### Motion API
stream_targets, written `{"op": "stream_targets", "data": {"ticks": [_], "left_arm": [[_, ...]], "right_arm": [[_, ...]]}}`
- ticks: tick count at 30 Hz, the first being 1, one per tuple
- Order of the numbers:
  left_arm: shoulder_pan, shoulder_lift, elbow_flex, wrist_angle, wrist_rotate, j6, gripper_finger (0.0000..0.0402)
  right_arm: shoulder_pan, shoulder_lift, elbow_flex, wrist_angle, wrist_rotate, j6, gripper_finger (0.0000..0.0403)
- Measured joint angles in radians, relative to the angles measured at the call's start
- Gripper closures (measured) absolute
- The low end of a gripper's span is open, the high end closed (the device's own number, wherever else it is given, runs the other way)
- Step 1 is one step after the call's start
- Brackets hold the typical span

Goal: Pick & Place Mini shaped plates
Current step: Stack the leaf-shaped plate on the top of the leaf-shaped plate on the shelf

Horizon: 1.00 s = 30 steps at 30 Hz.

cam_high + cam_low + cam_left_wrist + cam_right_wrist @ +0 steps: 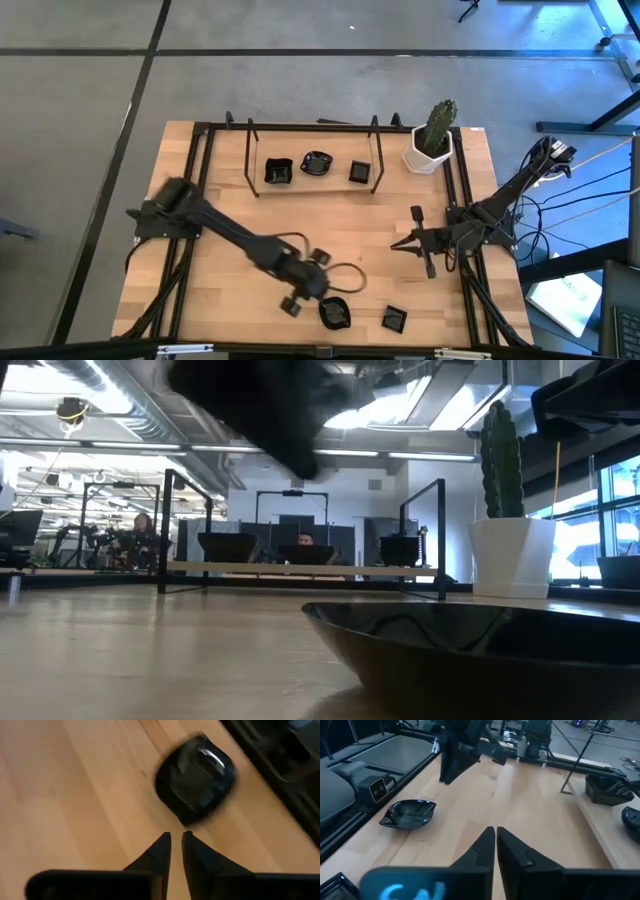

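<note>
- The left hand (pixel 176 845), fingers pressed together, hovers beside a wavy-rimmed plate (pixel 196 777) on the bench (pixel 230 210).
- It should spread, straddle the rim, then pinch.
- The right hand (pixel 496 845), fingers together, waits right.

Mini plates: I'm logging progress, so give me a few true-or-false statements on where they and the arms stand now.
1. Three mini plates sit on the raised rack. True.
2. The left gripper holds a plate. False: its fingers are shut on nothing, just short of the wavy-rimmed plate.
3. The cactus pot stands at the table's far right corner. True.
4. The right gripper is above the rack. False: it waits at the right side, shut.
5. A square plate lies near the front edge. True.
</note>
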Motion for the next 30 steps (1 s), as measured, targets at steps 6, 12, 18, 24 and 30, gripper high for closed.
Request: {"op": "stream_targets", "data": {"ticks": [6, 12, 18, 24, 30], "left_arm": [[0.038, 0.188, 0.303, -0.095, -0.001, 0.059, 0.0312], [0.087, 0.271, 0.354, -0.087, 0.086, 0.031, 0.026], [0.109, 0.294, 0.357, -0.135, 0.112, -0.122, 0.0242], [0.073, 0.294, 0.358, -0.155, 0.147, -0.137, 0.0242], [0.053, 0.309, 0.357, -0.16, 0.153, -0.156, 0.0242]], "right_arm": [[0.0, 0.0, 0.0, 0.0, -0.008, 0.001, 0.0379], [0.0, 0.0, 0.0, -0.009, -0.038, 0.003, 0.0379], [0.0, 0.0, 0.0, -0.018, -0.079, 0.006, 0.0379], [0.0, 0.0, 0.0, -0.02, -0.078, 0.006, 0.0379], [0.0, 0.0, 0.0, -0.017, -0.077, 0.006, 0.0379]]}}
